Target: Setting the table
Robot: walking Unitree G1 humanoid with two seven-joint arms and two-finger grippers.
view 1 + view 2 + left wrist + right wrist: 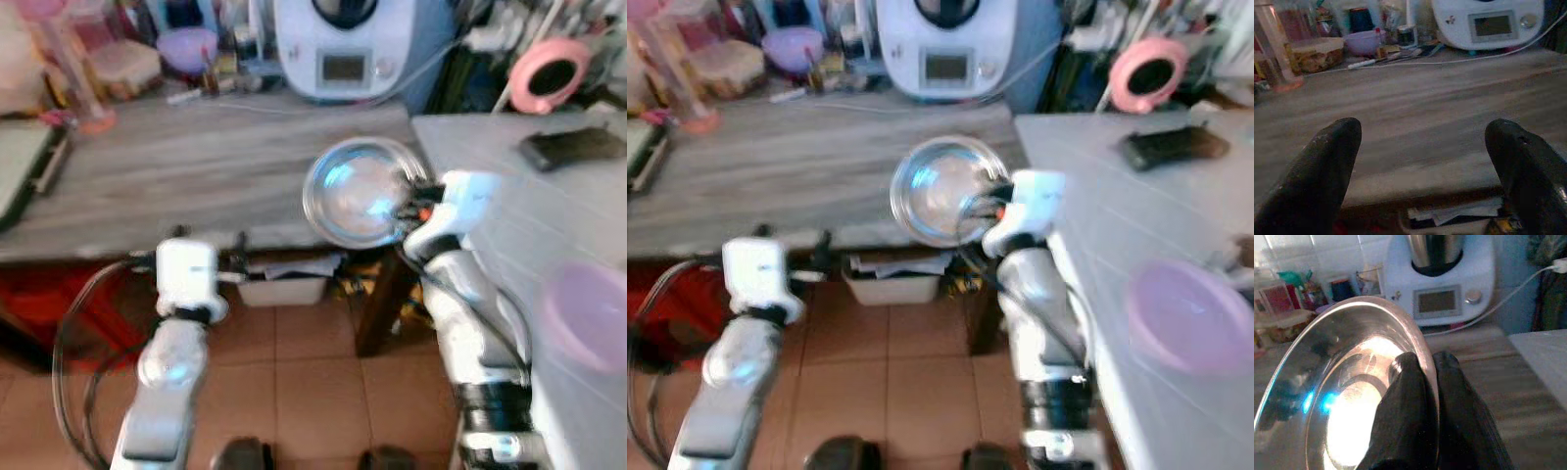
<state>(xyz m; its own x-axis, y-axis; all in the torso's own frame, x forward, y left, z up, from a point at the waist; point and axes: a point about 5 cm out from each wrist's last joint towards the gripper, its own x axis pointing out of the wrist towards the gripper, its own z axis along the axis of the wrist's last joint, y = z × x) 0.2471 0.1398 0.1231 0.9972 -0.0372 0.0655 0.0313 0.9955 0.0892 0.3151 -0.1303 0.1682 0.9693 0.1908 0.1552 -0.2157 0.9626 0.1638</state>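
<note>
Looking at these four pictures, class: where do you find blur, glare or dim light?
Both eye views are softly blurred throughout. In the left eye view the steel bowl held by the right gripper reflects bright patches. The right wrist view shows strong glare inside that bowl. The left wrist view is dim, with the left gripper open before the wooden counter.

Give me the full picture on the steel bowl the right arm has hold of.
The steel bowl is round, shallow and shiny, looking like polished metal, with a flat base ring and bright reflections inside. Nothing can be made out in it. The right tool pinches its rim, one black finger inside and one outside. The bowl is held tilted, over the near edge of the grey wooden counter, in front of the white kitchen machine. It does not touch the counter.
</note>
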